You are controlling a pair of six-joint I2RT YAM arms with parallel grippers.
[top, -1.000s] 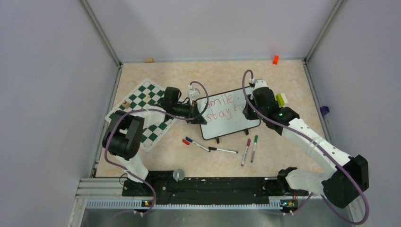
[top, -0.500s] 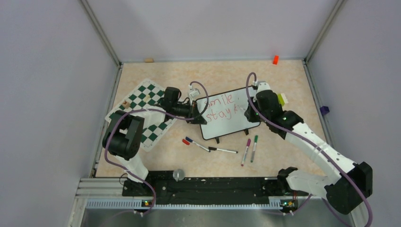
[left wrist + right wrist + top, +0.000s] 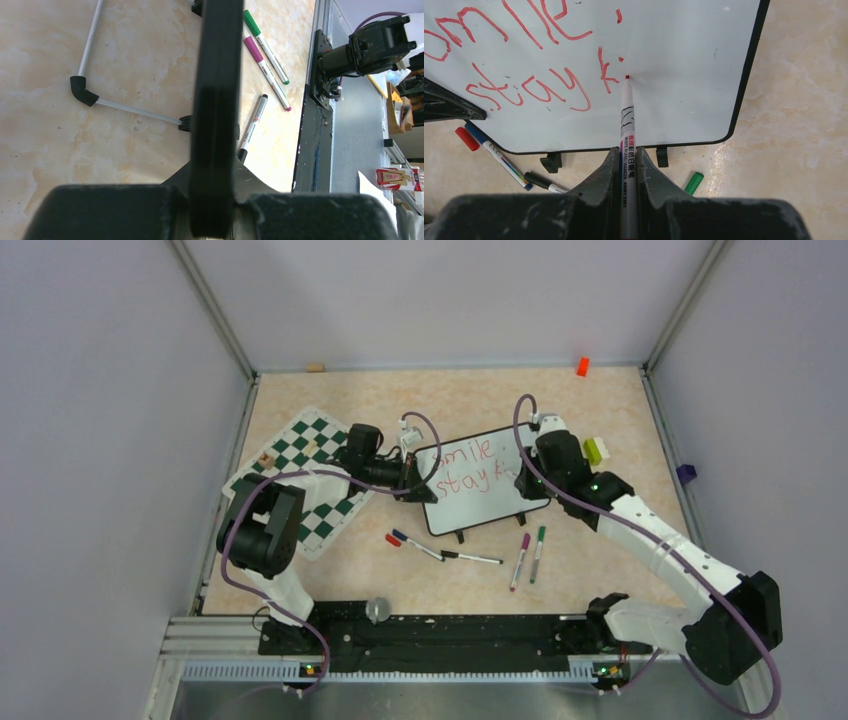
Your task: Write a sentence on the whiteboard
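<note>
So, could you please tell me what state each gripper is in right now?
The left gripper is closed, holding the whiteboard by its edge.
The right gripper is closed, holding the red marker, tip on the whiteboard.

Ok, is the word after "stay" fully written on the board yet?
No, the sentence stops at a k and a dot after "stay", with the red marker on the whiteboard beside it.

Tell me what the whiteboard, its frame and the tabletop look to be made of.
The whiteboard: a glossy white coated panel, perhaps melamine or painted steel; it shows soft glare.
The frame: thin matte black, probably plastic, with rounded moulded corners.
The tabletop: smooth beige with marble-like mottling and a slight sheen; it could be laminate or stone, which one cannot be told.
</note>
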